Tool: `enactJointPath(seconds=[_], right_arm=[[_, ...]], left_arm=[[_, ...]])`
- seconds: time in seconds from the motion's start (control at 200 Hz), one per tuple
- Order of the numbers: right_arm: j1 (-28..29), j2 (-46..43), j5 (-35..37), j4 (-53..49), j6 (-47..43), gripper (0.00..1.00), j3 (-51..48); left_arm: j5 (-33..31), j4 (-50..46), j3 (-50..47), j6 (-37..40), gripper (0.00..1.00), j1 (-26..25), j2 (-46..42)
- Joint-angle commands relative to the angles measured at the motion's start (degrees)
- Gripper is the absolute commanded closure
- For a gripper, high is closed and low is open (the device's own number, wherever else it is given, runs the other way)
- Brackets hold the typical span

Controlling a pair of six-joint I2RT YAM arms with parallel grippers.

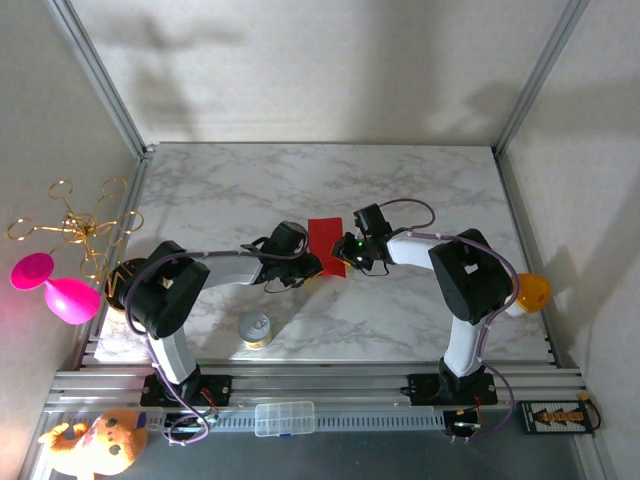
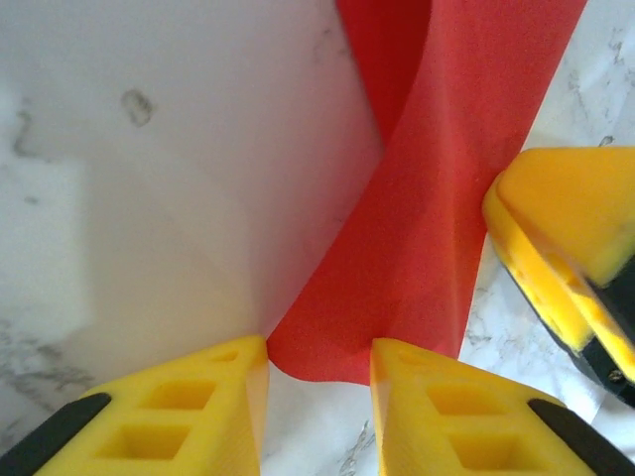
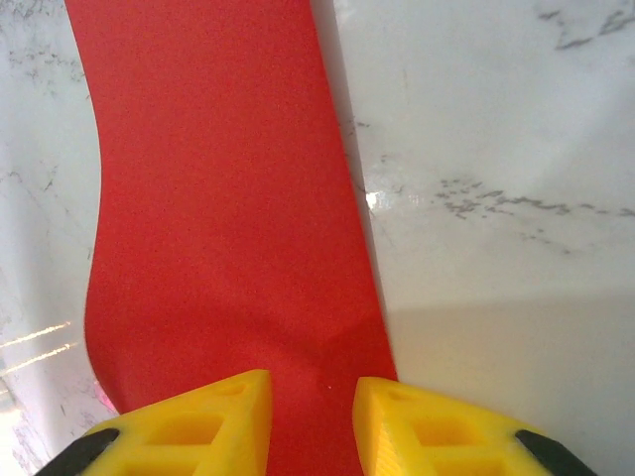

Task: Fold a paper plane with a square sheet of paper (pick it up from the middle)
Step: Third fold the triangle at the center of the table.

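We find the red sheet of paper (image 1: 326, 240) in the middle of the surface (image 1: 250, 180), between the two arms. The left gripper (image 2: 317, 362) is part spread, with the paper's near edge lying in the gap. The right gripper (image 3: 313, 392) is spread likewise, astride the strip. We judge they are steadying the paper from both sides for a crease. One side curls upward. The frame edges cut off the finger bases, and the arms overhead hide any contact, so we cannot tell whether either gripper presses down.
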Motion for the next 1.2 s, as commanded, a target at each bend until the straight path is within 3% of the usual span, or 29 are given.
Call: enactJointPath(seconds=[0.0,0.401,0.776,1.011,1.197], right_arm=[[0.22,4.12,2.22,-5.78,0.20,0.69,-3.09],[0.17,3.68,2.05,-5.61,-0.48,0.69,-3.01],[0.13,3.54,1.98,-5.26,-0.59,0.69,-3.18],[0.15,3.50,1.95,-5.27,-0.77,0.69,-3.05],[0.13,3.25,1.87,-4.67,-1.02,0.69,-3.27]], left_arm=[[-1.74,-1.80,1.93,2.24,0.67,-0.03,0.28],[3.23,3.25,3.71,4.64,0.61,3.51,1.39],[8.55,13.44,-0.56,0.40,0.51,5.99,0.54],[9.18,15.65,-1.56,-1.09,0.52,6.55,1.47],[9.08,14.95,-1.73,-1.92,0.61,6.74,2.58]])
